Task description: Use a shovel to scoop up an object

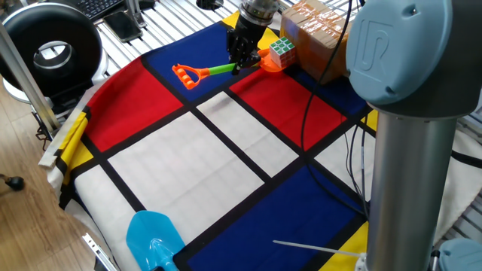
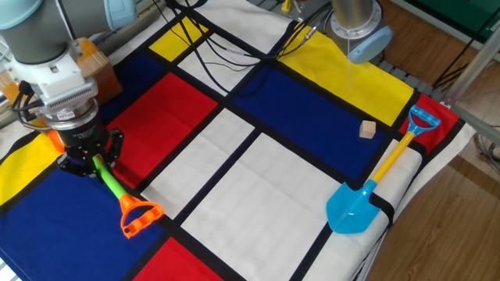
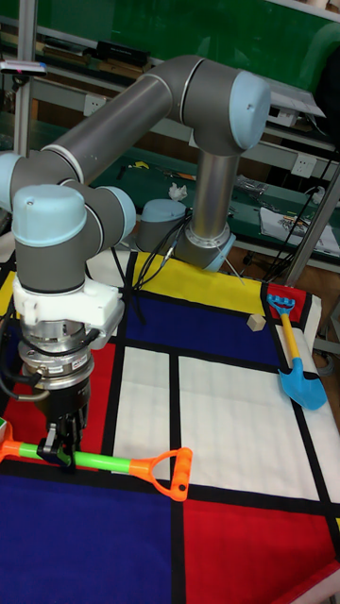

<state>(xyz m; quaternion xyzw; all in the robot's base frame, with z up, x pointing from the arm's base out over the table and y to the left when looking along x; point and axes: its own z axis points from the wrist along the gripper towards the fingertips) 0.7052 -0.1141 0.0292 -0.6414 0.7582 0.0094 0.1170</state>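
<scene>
The shovel (image 1: 202,72) lies low over the cloth, its lime-green shaft (image 2: 112,185) (image 3: 106,463) clamped in my gripper (image 1: 237,66) (image 2: 92,162) (image 3: 59,453), which is shut on it. Its orange D-handle (image 2: 137,215) (image 3: 170,470) points away from the arm. In one fixed view the orange blade (image 1: 273,62) sits under the edge of the Rubik's cube (image 1: 283,49), which rests against the brown cardboard box (image 1: 316,36). The cube is hidden behind my wrist in the other fixed view and almost out of sight in the tall view.
A light-blue shovel (image 2: 367,187) (image 3: 295,363) (image 1: 154,239) lies at the cloth's edge, with a small tan block (image 2: 367,129) (image 3: 254,324) near it. Black cables (image 1: 316,143) trail over the cloth beside the arm's base (image 2: 359,23). A round black device (image 1: 53,49) stands off the table.
</scene>
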